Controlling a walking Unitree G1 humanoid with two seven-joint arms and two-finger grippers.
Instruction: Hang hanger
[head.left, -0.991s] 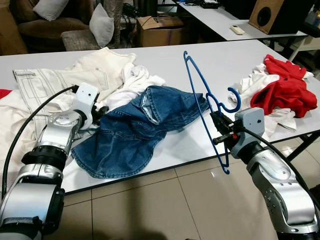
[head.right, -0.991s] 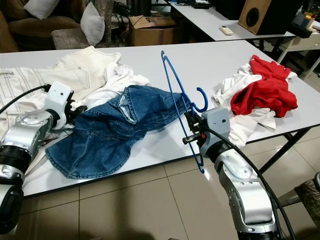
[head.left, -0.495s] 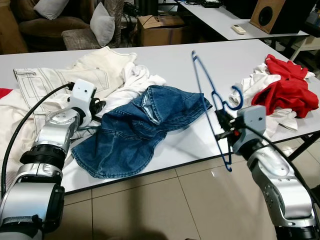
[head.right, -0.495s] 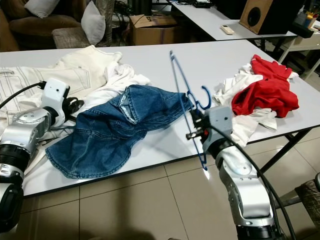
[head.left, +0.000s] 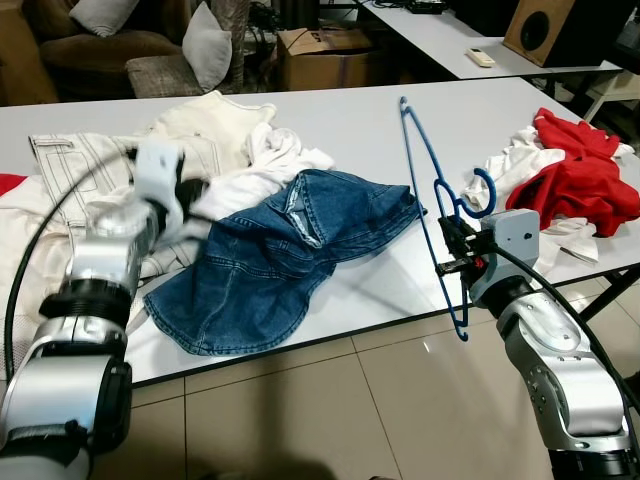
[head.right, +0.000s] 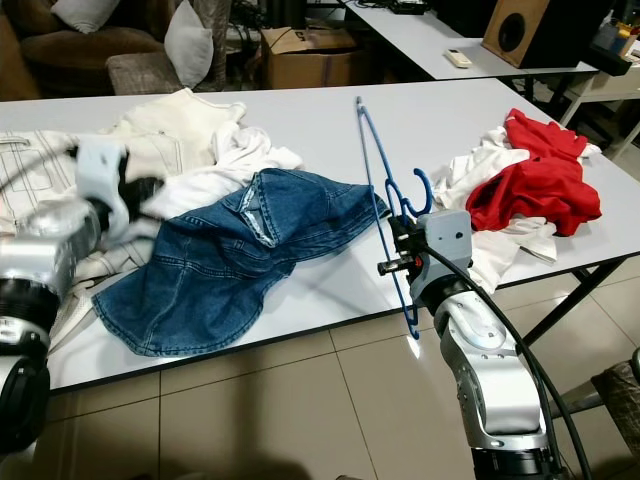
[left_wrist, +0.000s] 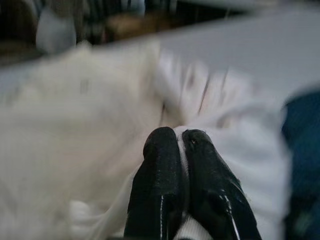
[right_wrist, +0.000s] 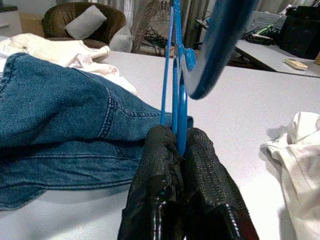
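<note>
Blue hanger pinched in the right gripper at the table's near edge.

The hanger (head.left: 432, 200) stands edge-on between the right gripper's (right_wrist: 178, 137) fingers, clamped at its neck beside the jeans (head.left: 280, 255). The left gripper (left_wrist: 177, 142) is closed on white cloth (left_wrist: 240, 130).

A thin blue plastic hanger (head.left: 432, 205) stands nearly upright on edge over the near right part of the white counter (head.left: 350, 120), just right of the blue denim garment (head.left: 280, 255). Its hook (head.left: 478, 192) curls to the right, and one long arm rises toward the far side while the other drops below the counter's near edge. The right claw (right_wrist: 179, 142) pinches it at the neck, below the hook
</note>
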